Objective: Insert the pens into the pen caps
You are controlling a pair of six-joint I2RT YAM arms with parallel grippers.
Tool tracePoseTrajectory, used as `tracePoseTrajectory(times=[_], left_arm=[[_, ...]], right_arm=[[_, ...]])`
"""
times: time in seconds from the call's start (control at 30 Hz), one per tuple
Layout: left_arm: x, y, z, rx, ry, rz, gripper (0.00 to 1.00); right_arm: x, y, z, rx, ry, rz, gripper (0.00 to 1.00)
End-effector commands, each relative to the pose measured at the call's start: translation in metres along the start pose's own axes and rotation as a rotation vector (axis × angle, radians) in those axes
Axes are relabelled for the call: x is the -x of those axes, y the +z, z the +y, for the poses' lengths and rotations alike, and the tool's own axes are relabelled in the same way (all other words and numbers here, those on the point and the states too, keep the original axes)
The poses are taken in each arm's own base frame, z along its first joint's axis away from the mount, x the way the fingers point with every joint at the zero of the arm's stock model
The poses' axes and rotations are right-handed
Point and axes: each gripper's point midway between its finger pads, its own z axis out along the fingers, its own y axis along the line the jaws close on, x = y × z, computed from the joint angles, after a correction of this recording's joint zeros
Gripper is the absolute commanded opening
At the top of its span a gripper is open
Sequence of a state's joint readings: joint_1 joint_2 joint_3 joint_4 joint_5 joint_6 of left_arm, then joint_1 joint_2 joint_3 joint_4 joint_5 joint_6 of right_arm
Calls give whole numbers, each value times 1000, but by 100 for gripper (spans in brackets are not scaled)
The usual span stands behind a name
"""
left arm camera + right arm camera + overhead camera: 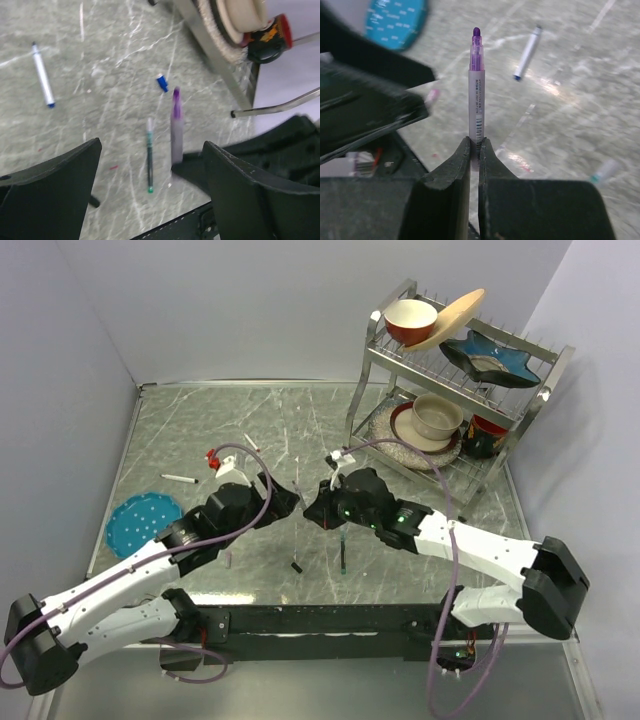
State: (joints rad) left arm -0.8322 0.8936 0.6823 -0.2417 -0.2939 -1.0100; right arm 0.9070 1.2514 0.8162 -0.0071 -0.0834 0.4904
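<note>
The pen (476, 90) stands upright above the table (100, 75), clamped in my right end effector (475, 146). My left end effector (151, 150) gapes empty. What my left should do next is unclear.

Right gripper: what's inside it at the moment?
A purple-tipped pen with a white barrel is clamped in the right gripper, tip pointing away from the camera. Its lower end is covered by the gripper itself, so that part cannot be seen.
</note>
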Motion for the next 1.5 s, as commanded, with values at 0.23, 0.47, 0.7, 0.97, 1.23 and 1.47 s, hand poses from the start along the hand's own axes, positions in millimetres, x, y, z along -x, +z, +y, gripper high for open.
tracePoseTrajectory(times=[0.23,0.47,0.7,0.97,1.23,1.47], left_arm=[[9,4,-53,-179,3,20,43],[0,-8,-66,-281,6,71,1],[-5,-21,-85,-389,57,121,1],[-13,-27,-98,-457,93,176,1],[-4,-32,-66,-270,134,160,78],[22,-34,12,158,21,15,69]], right_arm=[[6,-28,48,190,18,-76,0],[-1,-38,57,256,1,-59,12],[-7,-46,63,306,-24,-38,34],[-14,-44,64,333,-14,-23,7],[-3,-51,48,250,21,-93,0],[0,-60,29,166,36,-150,0]])
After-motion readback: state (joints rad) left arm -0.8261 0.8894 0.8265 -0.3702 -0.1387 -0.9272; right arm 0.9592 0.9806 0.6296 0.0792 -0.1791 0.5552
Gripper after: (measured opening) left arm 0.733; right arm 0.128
